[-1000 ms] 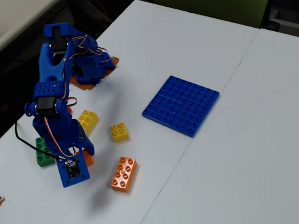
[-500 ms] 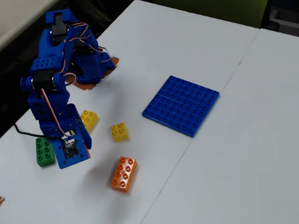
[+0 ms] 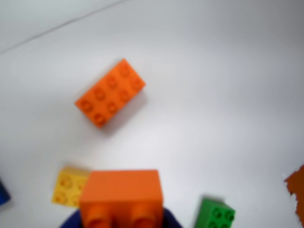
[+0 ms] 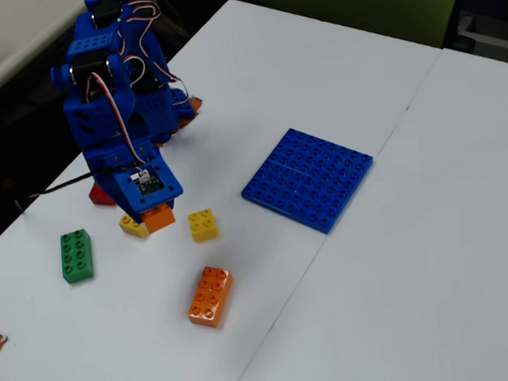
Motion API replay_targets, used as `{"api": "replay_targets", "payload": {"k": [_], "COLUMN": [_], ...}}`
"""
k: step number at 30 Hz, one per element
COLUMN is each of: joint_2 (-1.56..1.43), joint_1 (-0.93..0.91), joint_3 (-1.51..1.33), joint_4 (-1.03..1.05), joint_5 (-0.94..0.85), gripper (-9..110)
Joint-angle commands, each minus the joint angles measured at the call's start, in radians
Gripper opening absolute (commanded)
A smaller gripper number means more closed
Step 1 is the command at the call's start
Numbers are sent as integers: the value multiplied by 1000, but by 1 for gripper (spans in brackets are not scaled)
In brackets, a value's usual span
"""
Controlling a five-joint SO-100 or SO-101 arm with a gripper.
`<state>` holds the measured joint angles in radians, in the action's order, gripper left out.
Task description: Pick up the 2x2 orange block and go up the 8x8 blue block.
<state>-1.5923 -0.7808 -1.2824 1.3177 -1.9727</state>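
Desk [image 4: 401,302], then blue baseplate [image 4: 308,179] lying flat, well right of the arm in the fixed view. Tool [image 4: 158,219] holds the small orange brick [image 3: 121,198] lifted, left of the baseplate. Risk: grip looks shallow, brick may slip or clip the yellow brick [image 4: 203,224] on the way over.

No legible text, label, brand, number or sign in either view. Stud tops of the long orange brick [image 3: 110,92], the yellow brick [image 3: 69,187] and the green brick [image 3: 215,214] in the wrist view: blurred, no lettering can be made out. Small dark circuit board [image 4: 142,181] on the arm's wrist in the fixed view: any markings too small to read. Blue baseplate [image 4: 308,178] and white table [image 4: 433,256]: no print visible.
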Motion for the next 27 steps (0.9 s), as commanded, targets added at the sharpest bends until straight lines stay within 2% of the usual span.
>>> {"api": "replay_targets", "payload": {"k": [1, 12, 19, 27], "joint_2": [-140, -296, -287, -198], "joint_1": [66, 290, 428, 534], "joint_3": [-35, -80, -25, 100], "joint_4": [-21, -6, 2, 92], "joint_5": [43, 229, 334, 359], "gripper": [0, 0, 0, 0]}}
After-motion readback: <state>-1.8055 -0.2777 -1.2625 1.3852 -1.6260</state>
